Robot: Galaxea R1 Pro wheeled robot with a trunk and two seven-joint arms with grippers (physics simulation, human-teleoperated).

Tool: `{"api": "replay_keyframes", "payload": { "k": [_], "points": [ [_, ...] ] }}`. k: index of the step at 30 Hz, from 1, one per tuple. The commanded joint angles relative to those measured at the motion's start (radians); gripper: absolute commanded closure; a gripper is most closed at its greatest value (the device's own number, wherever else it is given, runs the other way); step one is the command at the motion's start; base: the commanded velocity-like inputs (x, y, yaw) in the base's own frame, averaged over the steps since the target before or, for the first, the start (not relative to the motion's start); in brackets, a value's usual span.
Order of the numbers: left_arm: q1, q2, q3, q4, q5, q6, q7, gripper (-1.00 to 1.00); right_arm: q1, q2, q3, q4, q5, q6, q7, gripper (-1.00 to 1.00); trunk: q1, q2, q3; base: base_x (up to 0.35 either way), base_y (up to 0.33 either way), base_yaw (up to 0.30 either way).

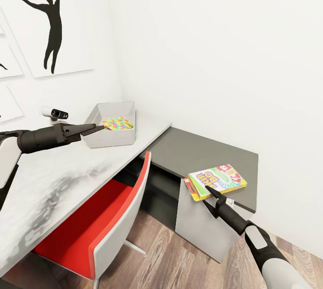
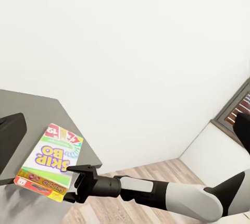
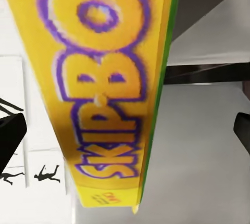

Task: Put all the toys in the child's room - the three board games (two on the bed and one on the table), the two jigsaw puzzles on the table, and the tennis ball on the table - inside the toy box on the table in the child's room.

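- At the far left of the head view we are seeing wall pictures [image 1: 49, 24] with black silhouette figures, and below them a small white-and-black device [image 1: 54, 112] lying on the bench [image 1: 67, 177] near the wall.
- We are holding the left claw [image 1: 96, 129] out over the light grey speckled top, its dark fingers standing wide apart with nothing between them, their tips just at the toy box's near wall.
- The toy box [image 1: 112, 136] is sitting on the bench near the corner of the room, and a jigsaw puzzle [image 1: 118, 123] of bright coloured pieces is lying flat inside it.
- A chair [image 1: 107, 222] with a red seat and a white shell is standing tucked under the light top.
- Further right, the lower dark grey wing [image 1: 202, 154] is running along the wall.
- The SKIP-BO board game [image 1: 217, 181] is lying at the front edge of that wing, part of it overhanging the edge.
- We are reaching the right claw [image 1: 207, 189] to the box's near end; in the left wrist view its fingers [image 2: 78, 169] are sitting above and below the box's edge, still wide open and not clamped on the game.
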Motion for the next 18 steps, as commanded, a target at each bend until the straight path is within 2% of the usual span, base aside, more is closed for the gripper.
{"api": "replay_keyframes", "payload": {
  "k": [1,18],
  "points": [
    [-0.001,0.001,-0.001,0.0,0.001,0.004,-0.003,-1.0,-0.001,0.0,-0.003,0.0,-0.001,0.005,0.002,-1.0,0.0,0.0,-0.001,0.0,0.0,0.0],
    [-0.001,0.001,0.003,0.0,0.001,0.004,-0.003,-1.0,-0.001,-0.001,-0.004,0.0,-0.001,0.005,0.006,-1.0,0.0,0.0,-0.001,0.0,0.0,0.0]
  ]
}}
